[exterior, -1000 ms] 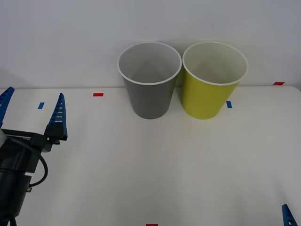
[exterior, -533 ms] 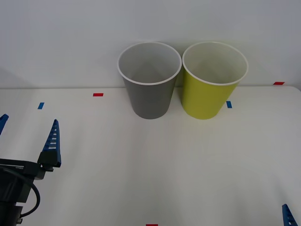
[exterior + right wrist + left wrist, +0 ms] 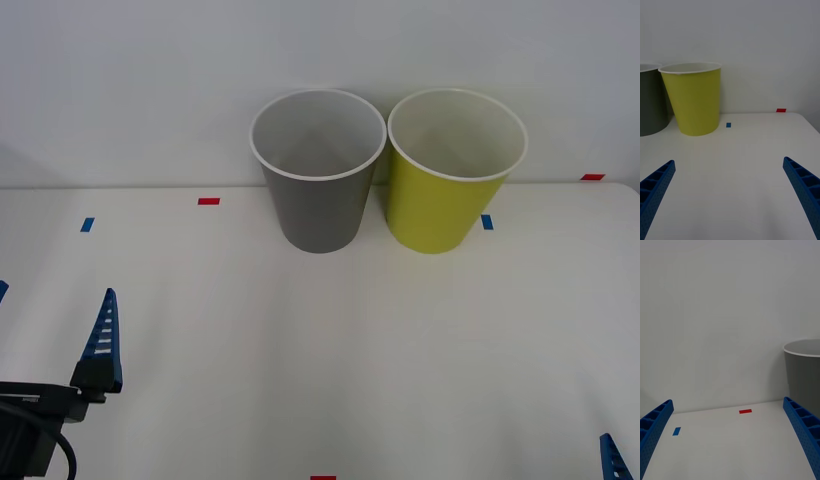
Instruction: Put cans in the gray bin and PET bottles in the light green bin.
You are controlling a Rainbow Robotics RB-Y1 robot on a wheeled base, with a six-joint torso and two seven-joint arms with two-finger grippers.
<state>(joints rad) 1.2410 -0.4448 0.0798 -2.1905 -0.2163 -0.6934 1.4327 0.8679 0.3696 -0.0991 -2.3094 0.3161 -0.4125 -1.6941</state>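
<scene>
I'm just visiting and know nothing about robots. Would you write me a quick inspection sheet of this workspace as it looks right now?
Surface: white table with small red and blue tape marks.
Job's things: gray bin and light green bin upright, side by side at the far edge by the wall; what shows of their insides is bare. Cans or bottles: nothing seen.
Clutter: nothing seen.
End effectors: left end effector open, well above the table's near left; right end effector open, at the near right.
Cables: black cable by the left arm.
Surroundings: plain white wall.
</scene>
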